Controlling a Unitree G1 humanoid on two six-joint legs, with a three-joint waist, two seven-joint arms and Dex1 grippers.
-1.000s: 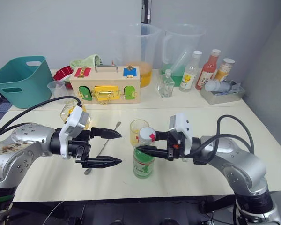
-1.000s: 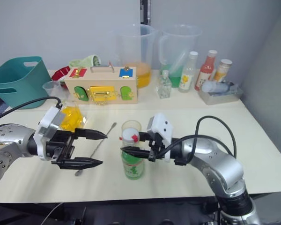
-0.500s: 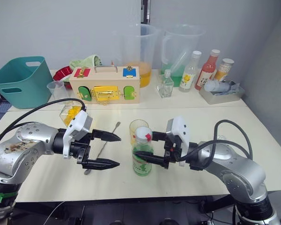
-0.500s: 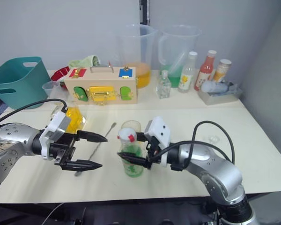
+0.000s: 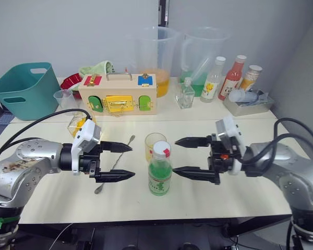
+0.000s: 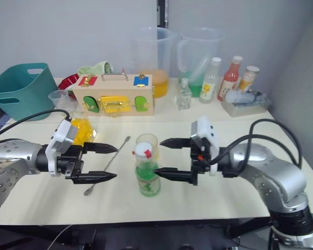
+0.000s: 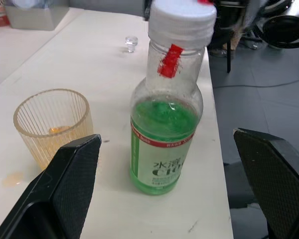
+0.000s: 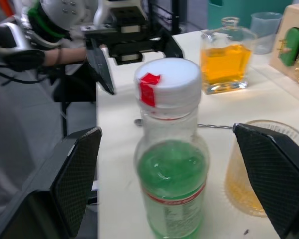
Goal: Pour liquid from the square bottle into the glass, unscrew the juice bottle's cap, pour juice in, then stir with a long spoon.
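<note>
Standing capped on the table [image 5: 261, 187], the juice bottle [image 5: 159, 174] sits between the left gripper [image 5: 126, 162] and right gripper [image 5: 181, 155]; both jaws wide, empty.

left arm: reaching in from the left, forearm level | left claw [image 5: 120, 161]: fingers spread wide, tips pointing right, empty | right arm: reaching in from the right | right claw [image 5: 188, 156]: fingers spread wide, tips pointing left, empty
</note>
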